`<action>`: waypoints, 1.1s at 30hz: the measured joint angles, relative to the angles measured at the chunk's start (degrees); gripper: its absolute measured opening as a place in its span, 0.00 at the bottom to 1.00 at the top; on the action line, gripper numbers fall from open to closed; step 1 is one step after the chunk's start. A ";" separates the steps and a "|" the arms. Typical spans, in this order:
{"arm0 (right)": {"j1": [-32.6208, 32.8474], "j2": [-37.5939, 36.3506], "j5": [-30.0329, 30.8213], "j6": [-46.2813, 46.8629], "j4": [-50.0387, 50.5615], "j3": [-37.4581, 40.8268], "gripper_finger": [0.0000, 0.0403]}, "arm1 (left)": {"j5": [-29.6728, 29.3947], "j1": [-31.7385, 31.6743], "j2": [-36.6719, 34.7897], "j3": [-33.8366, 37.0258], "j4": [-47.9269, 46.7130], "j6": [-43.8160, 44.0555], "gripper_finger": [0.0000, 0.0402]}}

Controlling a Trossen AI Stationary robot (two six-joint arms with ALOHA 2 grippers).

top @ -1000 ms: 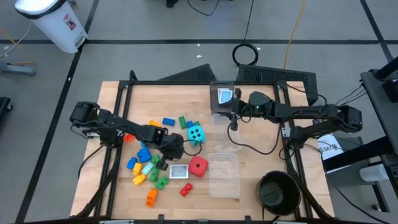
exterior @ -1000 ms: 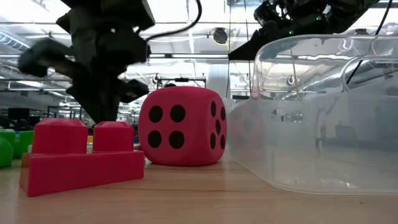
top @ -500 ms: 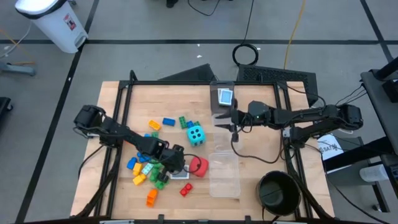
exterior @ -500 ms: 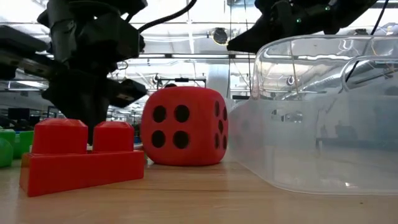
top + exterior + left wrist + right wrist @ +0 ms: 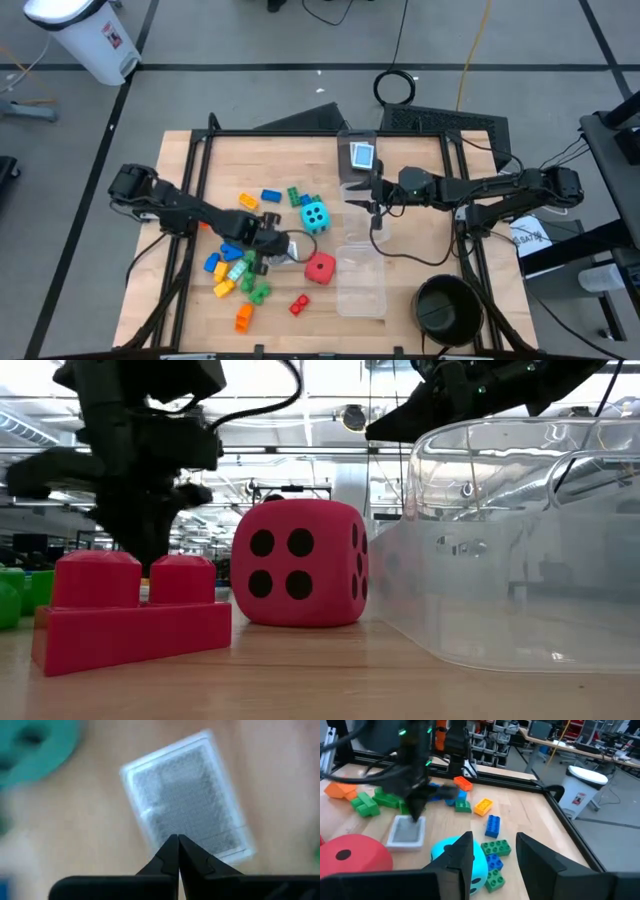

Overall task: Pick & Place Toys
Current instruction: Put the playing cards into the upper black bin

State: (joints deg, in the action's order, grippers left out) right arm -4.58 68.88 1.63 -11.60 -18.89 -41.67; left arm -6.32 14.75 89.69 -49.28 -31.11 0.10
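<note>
The wooden bench [image 5: 420, 290] carried three plastic boxes. The near box [image 5: 361, 281] lay beside the red die and looked bare inside. The far box [image 5: 358, 160] held two overlapping cards, one blue-faced. A black round bowl [image 5: 447, 307] sat at the bench's near right corner; what it held could not be seen.

The red die [image 5: 320, 268] was a soft-looking cube with black pips and rounded corners, close beside the near box in the low view. The cyan die [image 5: 314, 215] stood farther back, near the bench's middle, also with dark pips.

The bricks [image 5: 240, 270] lay scattered left of the dice: studded plastic pieces in blue, orange, yellow and green, with a red brick [image 5: 299, 305] apart in front. A green and blue cluster [image 5: 492, 854] sat just beside the cyan die.

A white-bordered card [image 5: 189, 805] with a grey patterned face lay flat on the wood, between the bricks and the red die.

The left claw [image 5: 177, 851] was clenched, its tips pressed together just over the card's edge, nothing visibly between them. The right claw [image 5: 492, 854] hung over the bench between the far and near boxes, fingers parted and holding nothing.
</note>
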 joint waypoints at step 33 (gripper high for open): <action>0.57 0.00 -0.15 0.20 0.52 0.00 0.29 | 3.86 -0.14 1.14 -0.32 1.86 18.69 0.79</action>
State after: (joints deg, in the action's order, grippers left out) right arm -4.01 68.88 1.48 -11.40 -18.37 -41.67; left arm -2.46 14.61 90.83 -49.60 -29.25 18.79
